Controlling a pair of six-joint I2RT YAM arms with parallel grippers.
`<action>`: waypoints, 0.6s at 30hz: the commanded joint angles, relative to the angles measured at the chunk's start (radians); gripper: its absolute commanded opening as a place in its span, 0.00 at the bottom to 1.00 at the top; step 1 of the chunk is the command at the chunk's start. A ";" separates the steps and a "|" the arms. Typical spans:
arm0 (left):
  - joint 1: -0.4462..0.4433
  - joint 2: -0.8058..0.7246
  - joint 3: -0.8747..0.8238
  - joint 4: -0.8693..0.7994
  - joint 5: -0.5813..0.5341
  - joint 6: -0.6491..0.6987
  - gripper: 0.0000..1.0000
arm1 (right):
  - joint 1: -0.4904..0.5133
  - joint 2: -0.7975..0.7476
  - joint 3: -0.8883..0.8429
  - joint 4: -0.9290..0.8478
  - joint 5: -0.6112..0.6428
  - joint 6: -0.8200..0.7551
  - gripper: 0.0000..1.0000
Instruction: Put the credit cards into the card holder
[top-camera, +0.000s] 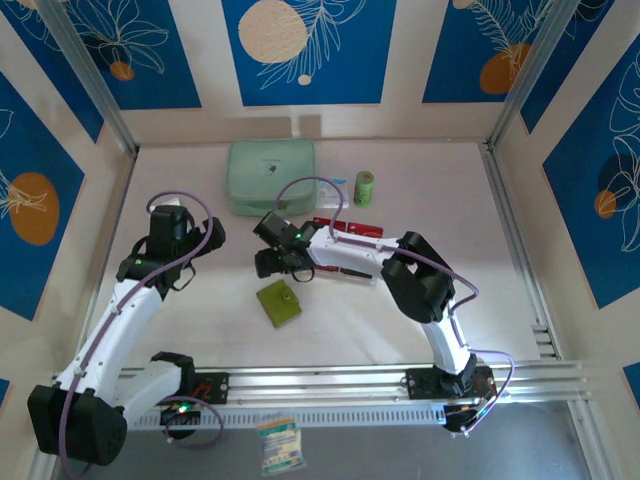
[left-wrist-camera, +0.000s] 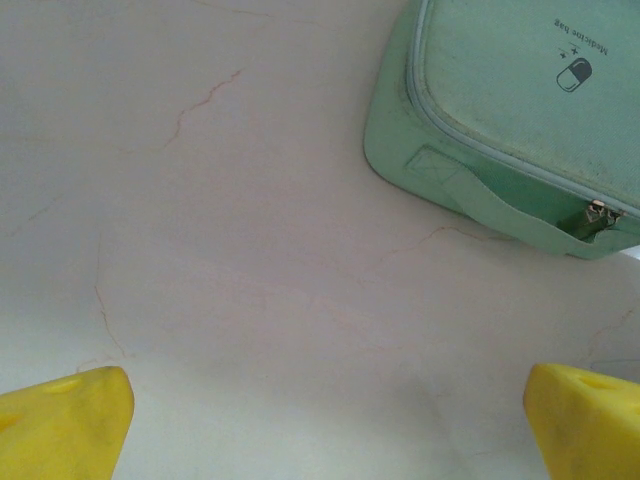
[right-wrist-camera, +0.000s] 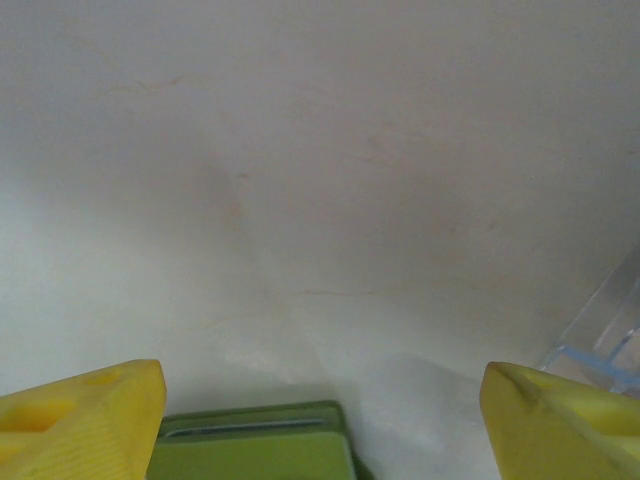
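yellow fingertips (right-wrist-camera: 85, 420) of the right gripper (right-wrist-camera: 320, 390) stand wide apart over the card holder (right-wrist-camera: 255, 450), cut off at frame edge; left gripper (left-wrist-camera: 327, 400) gapes empty; red credit cards (top-camera: 352, 228) sit half hidden beneath right arm (top-camera: 420, 280).

A: Where is the table (top-camera: 510, 250) open?
B: The strip by the right wall in the top view, and the lower middle by the rail.
A: What blocks the centre?
B: The right arm (top-camera: 400, 265) lies across it, over a clear rack (top-camera: 350, 232). A mint pouch (top-camera: 271, 176) and a small green roll (top-camera: 364, 188) sit along the upper edge.
A: Anything lower?
B: The card holder (top-camera: 279, 303), flat, just below centre; bare tabletop all round it.
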 joint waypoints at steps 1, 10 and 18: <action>-0.007 -0.004 -0.012 -0.007 -0.013 -0.014 1.00 | -0.022 0.006 -0.021 -0.005 0.012 -0.001 0.83; -0.006 0.006 0.000 -0.019 -0.009 -0.009 1.00 | -0.108 -0.095 -0.191 0.046 0.032 -0.028 0.82; -0.009 0.007 0.008 -0.032 -0.003 -0.006 1.00 | -0.232 -0.201 -0.326 0.089 -0.005 -0.092 0.82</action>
